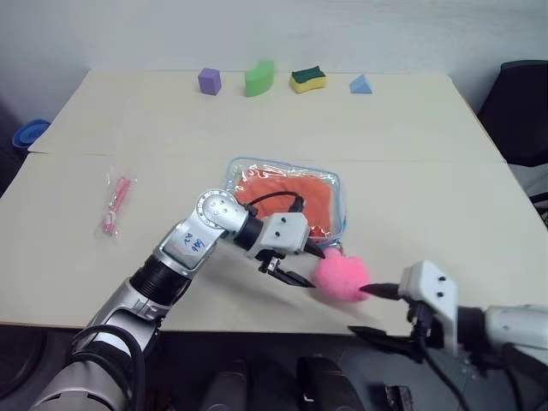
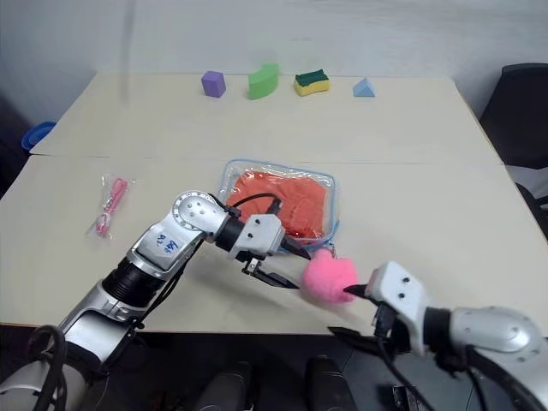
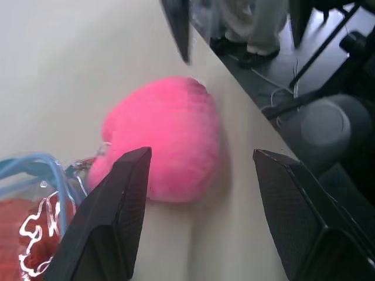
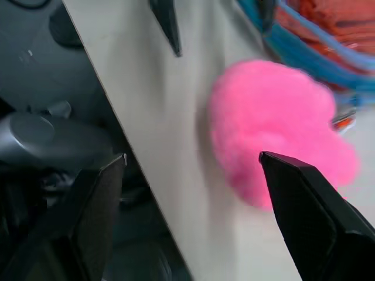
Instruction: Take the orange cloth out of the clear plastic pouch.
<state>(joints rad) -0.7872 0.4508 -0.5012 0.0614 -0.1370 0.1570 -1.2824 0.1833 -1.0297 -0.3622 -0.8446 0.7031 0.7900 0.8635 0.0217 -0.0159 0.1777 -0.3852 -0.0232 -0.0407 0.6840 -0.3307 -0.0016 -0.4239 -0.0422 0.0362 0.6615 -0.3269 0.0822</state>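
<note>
I am holding my left gripper (image 1: 295, 267) spread and empty at the middle of the frame, just beside the pink plush toy (image 1: 341, 278), while my right gripper (image 1: 377, 310), lower right, is also standing open with nothing in it. The orange cloth (image 1: 287, 195) is lying fully inside the clear plastic pouch (image 1: 237, 169) at centre, so I judge the whole removal is left. The toy is sitting near the table's (image 1: 428, 128) front edge; open tabletop is lying beyond the pouch.
</note>
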